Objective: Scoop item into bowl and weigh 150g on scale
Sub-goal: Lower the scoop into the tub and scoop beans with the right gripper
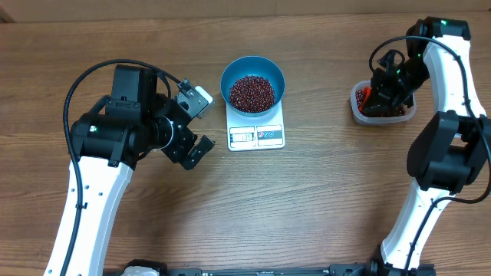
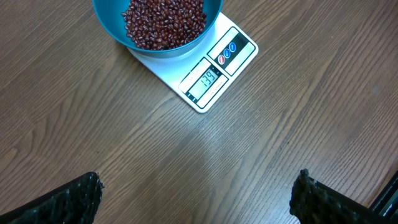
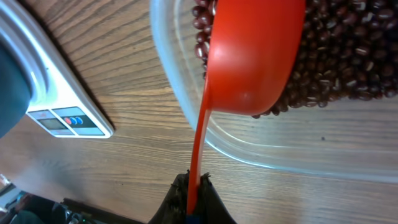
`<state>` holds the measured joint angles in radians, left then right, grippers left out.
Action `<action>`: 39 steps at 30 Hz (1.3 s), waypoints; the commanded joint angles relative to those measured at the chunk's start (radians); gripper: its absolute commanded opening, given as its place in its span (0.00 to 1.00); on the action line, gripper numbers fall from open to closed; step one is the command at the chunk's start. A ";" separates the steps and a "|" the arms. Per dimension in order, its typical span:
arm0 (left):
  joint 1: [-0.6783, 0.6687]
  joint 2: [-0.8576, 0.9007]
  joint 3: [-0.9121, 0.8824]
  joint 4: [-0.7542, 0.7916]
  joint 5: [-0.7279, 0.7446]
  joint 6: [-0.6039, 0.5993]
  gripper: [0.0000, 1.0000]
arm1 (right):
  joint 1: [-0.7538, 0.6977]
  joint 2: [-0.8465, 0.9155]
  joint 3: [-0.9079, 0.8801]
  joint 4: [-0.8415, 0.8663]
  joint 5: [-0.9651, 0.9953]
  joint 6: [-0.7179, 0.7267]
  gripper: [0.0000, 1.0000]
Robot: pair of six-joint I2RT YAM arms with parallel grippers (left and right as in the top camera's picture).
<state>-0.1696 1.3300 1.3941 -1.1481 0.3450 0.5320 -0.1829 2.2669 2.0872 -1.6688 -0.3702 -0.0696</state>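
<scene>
Blue plastic forms the round bowl (image 1: 280,80), which stands on the far part of the white scale (image 1: 257,136) near the middle of the wooden table (image 1: 322,199). Many dark red-brown beans (image 1: 252,93) lie inside the bowl and cover its bottom in a low heap. The display (image 2: 205,79) of the scale is on its near edge, not covered by the bowl, and shows dark digits that I cannot read with certainty. The left gripper (image 1: 201,123) hangs over the bare table to the left of the scale, apart from it. Its two fingers are spread wide with nothing between them, and in its own wrist view only wood shows between them. At the far right side stands a clear plastic tub (image 1: 383,120) that holds more of the same beans. The right gripper (image 3: 193,202) is over this tub, and its fingers are closed tightly on the thin handle of a red scoop (image 3: 255,56). The round head of the scoop is inside the rim of the tub, just over the beans at its left part. I cannot tell whether the head touches the beans, or whether it carries any.
</scene>
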 commanded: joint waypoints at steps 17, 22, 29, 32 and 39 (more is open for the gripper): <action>-0.001 0.007 0.016 0.000 0.014 0.023 1.00 | -0.096 0.002 0.007 -0.023 -0.208 -0.187 0.04; -0.001 0.007 0.016 0.000 0.014 0.023 1.00 | -0.140 0.002 0.007 -0.026 -0.208 -0.191 0.04; -0.001 0.007 0.016 0.000 0.014 0.023 0.99 | -0.174 0.002 0.007 -0.026 -0.208 -0.198 0.04; -0.001 0.007 0.016 0.000 0.014 0.023 0.99 | -0.179 0.002 0.007 -0.026 -0.208 -0.199 0.04; -0.001 0.007 0.016 0.000 0.014 0.023 1.00 | -0.179 0.002 0.007 -0.026 -0.208 -0.208 0.04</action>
<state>-0.1696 1.3300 1.3941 -1.1481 0.3450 0.5320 -0.3592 2.2665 2.0872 -1.6951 -0.5621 -0.2626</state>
